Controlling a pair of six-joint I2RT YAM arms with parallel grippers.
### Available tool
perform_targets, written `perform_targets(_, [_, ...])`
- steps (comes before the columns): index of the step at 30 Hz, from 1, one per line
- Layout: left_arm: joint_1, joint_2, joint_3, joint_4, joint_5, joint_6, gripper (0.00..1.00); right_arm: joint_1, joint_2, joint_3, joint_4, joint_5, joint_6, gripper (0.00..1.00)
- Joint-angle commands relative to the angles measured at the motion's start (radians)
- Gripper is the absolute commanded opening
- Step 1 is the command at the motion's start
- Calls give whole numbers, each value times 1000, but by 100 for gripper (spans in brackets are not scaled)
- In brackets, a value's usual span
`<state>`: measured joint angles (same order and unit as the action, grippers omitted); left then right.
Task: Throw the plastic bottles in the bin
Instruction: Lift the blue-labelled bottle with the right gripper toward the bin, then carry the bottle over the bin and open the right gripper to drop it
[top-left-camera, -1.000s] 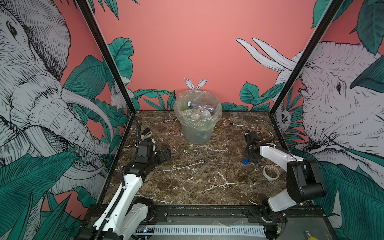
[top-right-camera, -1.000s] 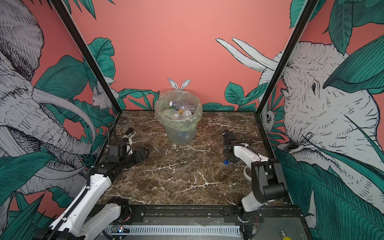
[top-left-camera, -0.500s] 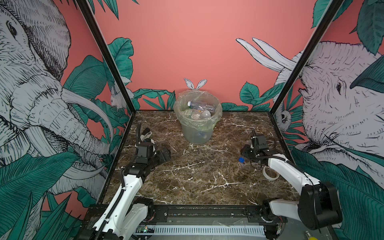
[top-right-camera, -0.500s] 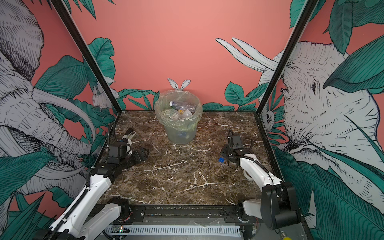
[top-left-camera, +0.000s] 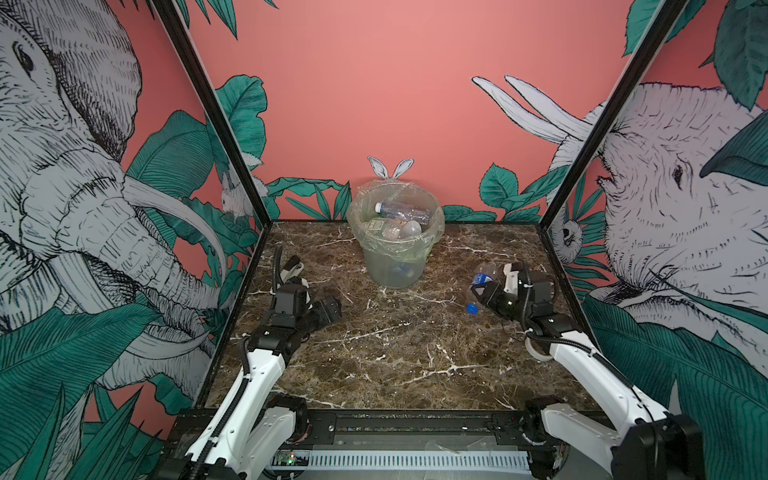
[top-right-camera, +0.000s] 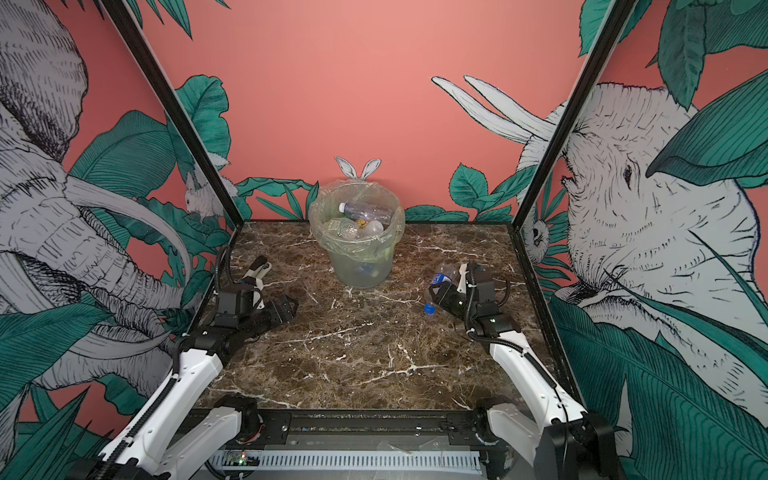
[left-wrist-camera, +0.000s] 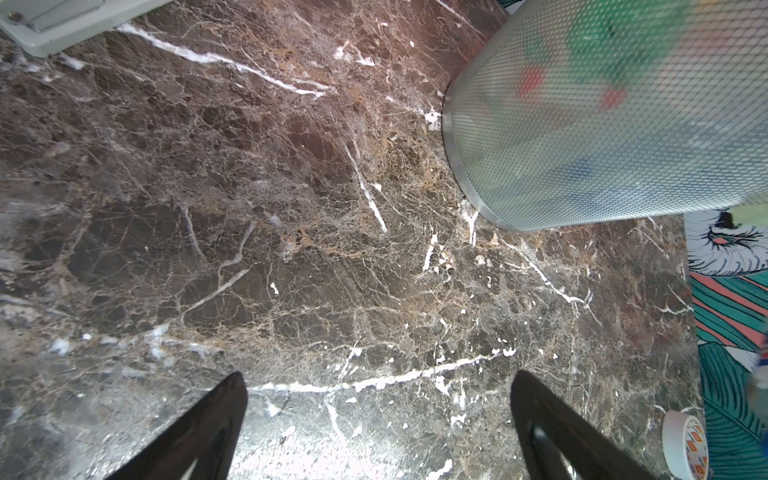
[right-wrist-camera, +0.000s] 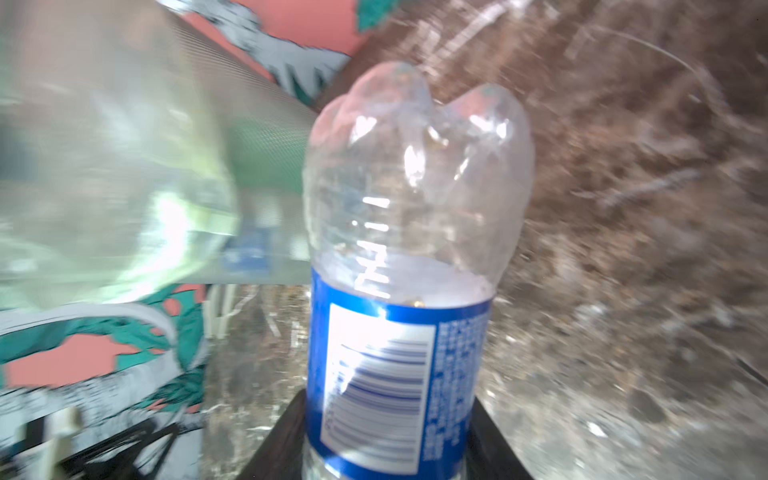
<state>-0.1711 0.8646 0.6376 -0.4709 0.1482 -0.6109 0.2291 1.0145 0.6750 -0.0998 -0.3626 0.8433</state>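
Marble tabletop (top-left-camera: 395, 353): right jaws pinch the blue-labelled bottle (top-left-camera: 483, 276) at its label; left jaws spread.

The bottle (right-wrist-camera: 415, 174) is formed of clear, glossy plastic; the bin (left-wrist-camera: 602, 137) is made of fine, see-through metal mesh and lined with a crinkly bag (top-left-camera: 399, 247); the table (left-wrist-camera: 270, 208) is surfaced in glossy marble.

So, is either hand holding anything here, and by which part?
The right hand is shut on a clear bottle, gripping it around its blue-labelled section. The left hand is open, holding nothing.
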Motion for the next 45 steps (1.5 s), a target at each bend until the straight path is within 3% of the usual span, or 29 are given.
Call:
perform_targets(1, [5,0,-5,-15,-12,-13,99,16,-37,18,163,-77,43,42])
perform_targets(14, [6,9,17,-18,-16,-12,99,79,15,182,238,-208,-58,41])
perform_targets(28, [5,5,-14,-13,-23,-10,99,79,-153,16,80,-125,-201,41])
perform_targets(37, [5,7,-29,4,-14,-18,99,79,-248,-40,16,-90,-227,41])
perform_targets(40, [6,5,-34,7,-14,-20,99,82,-206,37,-13,-81,-256,40])
perform_targets(45, [6,-1,-32,7,-7,-29,99,128,-26,330,-125,-53,-309,39])
